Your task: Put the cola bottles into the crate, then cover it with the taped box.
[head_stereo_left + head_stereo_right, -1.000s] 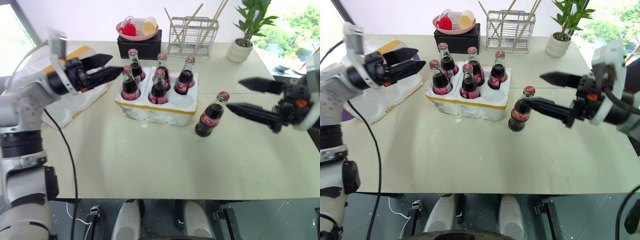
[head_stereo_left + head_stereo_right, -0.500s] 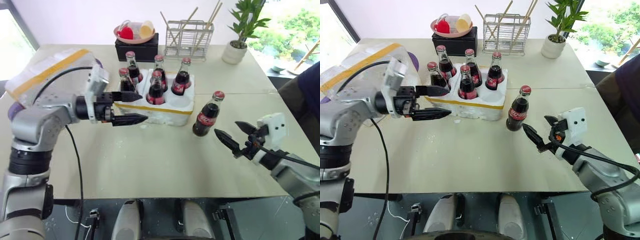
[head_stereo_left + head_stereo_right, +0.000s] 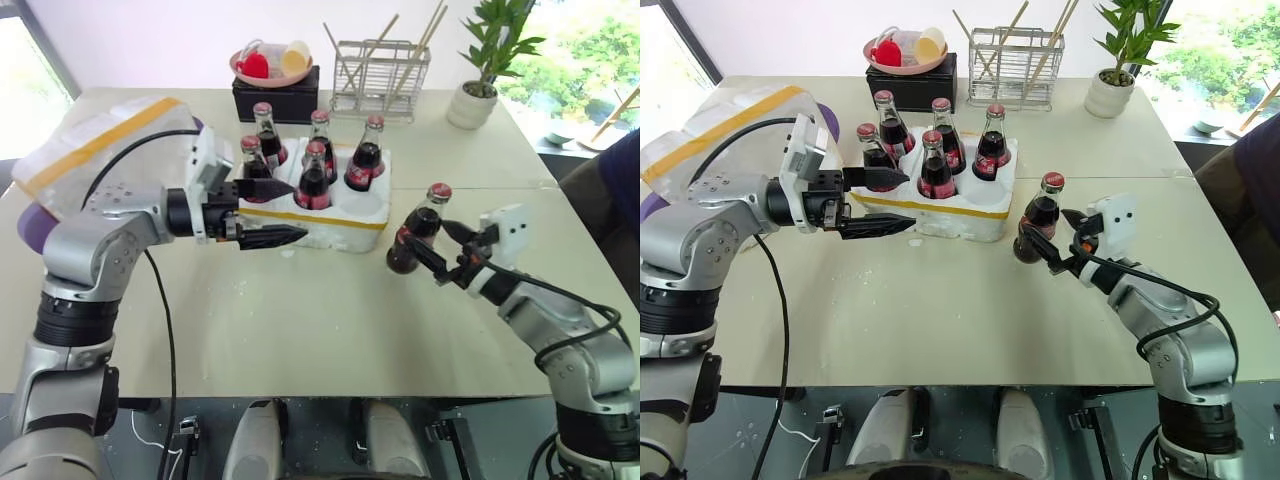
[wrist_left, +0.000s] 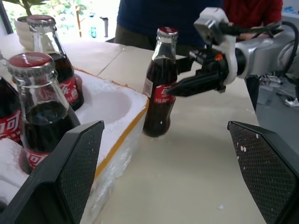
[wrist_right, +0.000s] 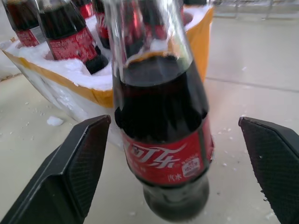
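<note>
Right wrist view has the last cola bottle (image 5: 163, 140) standing upright on the table (image 3: 330, 330), btwn the spread fingers of the right gripper (image 3: 430, 245), nothing pinched yet; I'd close low on the labelled body, lift straight up w/o tipping, then carry it toward 10 o'clock into the free cell of the crate (image 3: 320, 215). Five cola bottles (image 3: 312, 175) fill the other cells. Left gripper (image 3: 265, 212) hangs spread by the crate's 8 o'clock corner, empty; taped box (image 3: 90, 150) sits at 9 o'clock, open tabletop lies toward 6, so room's ok.
</note>
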